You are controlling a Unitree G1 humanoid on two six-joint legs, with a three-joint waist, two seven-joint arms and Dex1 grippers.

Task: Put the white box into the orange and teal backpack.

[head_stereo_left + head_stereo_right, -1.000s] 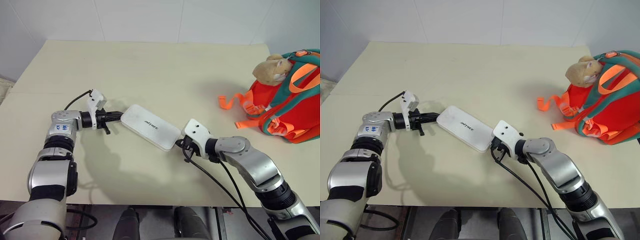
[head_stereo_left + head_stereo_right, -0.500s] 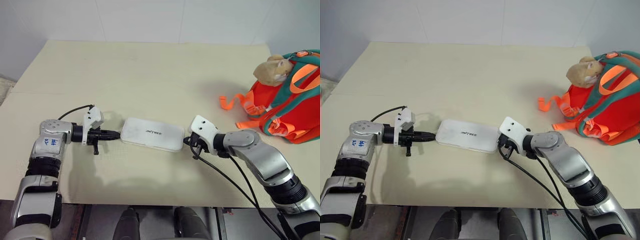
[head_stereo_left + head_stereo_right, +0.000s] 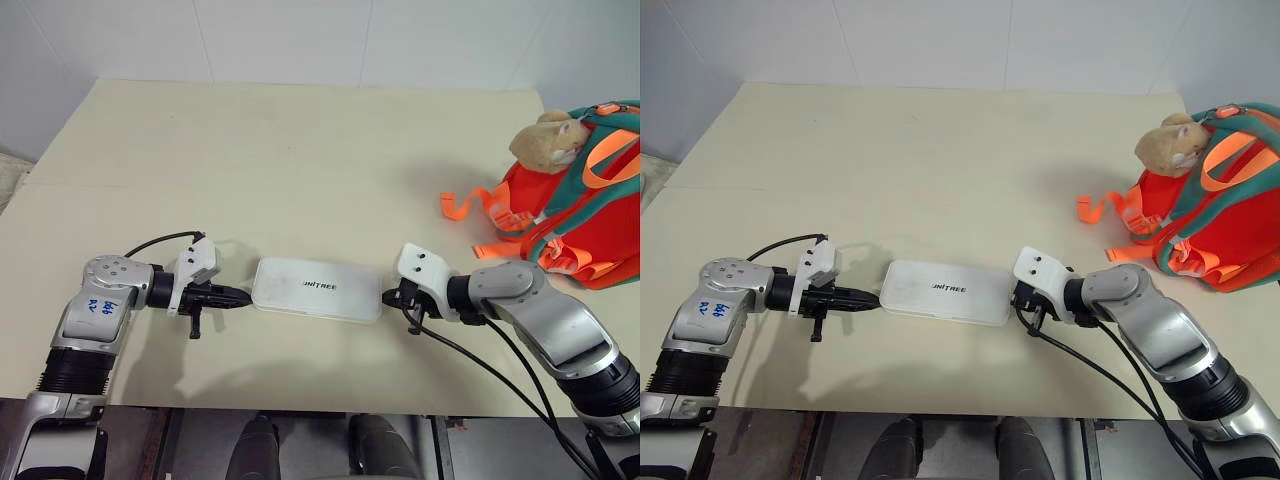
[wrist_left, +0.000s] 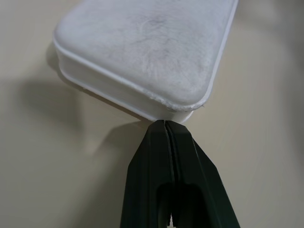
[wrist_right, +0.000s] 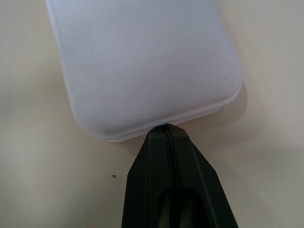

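The white box (image 3: 317, 288) lies flat and crosswise on the beige table, near its front edge, lettering up. My left gripper (image 3: 245, 297) is shut, its tip against the box's left end; in the left wrist view the closed fingers (image 4: 156, 156) meet the white box (image 4: 142, 52) at a corner. My right gripper (image 3: 386, 297) is shut too, its tip against the right end, and in the right wrist view the fingers (image 5: 156, 161) touch the box (image 5: 142, 61). The orange and teal backpack (image 3: 585, 230) stands at the table's right edge, a tan plush charm (image 3: 545, 140) on top.
Loose orange straps (image 3: 470, 210) trail from the backpack onto the table (image 3: 300, 150). The table's front edge (image 3: 300, 405) runs just below both arms. A black cable (image 3: 480, 360) hangs from the right wrist. A white wall stands behind the table.
The box has swung from a slant to lying crosswise and slid toward the front edge. The left gripper drew back toward me; the right gripper shifted right. Both stayed shut against the box's ends.
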